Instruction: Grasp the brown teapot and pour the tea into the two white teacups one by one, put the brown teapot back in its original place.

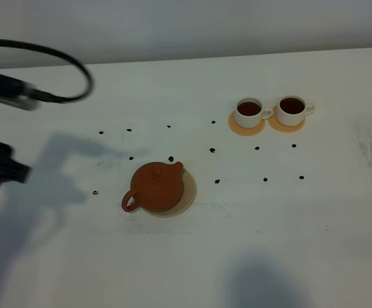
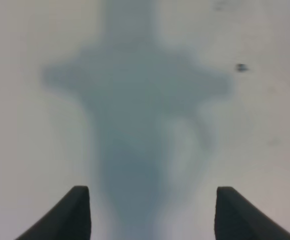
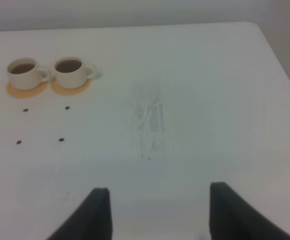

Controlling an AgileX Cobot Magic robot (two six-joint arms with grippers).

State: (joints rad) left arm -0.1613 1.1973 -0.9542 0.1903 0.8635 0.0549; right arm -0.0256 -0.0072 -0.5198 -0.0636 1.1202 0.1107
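I'm seeing left claw (image 2: 152, 215) gaping wide, gripping nothing, hanging over bare desk (image 2: 30, 125). Right claw (image 3: 157, 212) also spread, empty. Claw bases cropped; left wrist view blurring.

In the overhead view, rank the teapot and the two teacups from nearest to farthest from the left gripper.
From the left gripper at the left edge:
1. brown teapot, mid-table on its tan disc.
2. left teacup, far right.
3. right teacup, just beyond it.

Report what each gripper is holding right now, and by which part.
Nothing is held. The left gripper and right gripper are open and empty; the squat reddish-brown clay teapot sits free on its pale tan disc.
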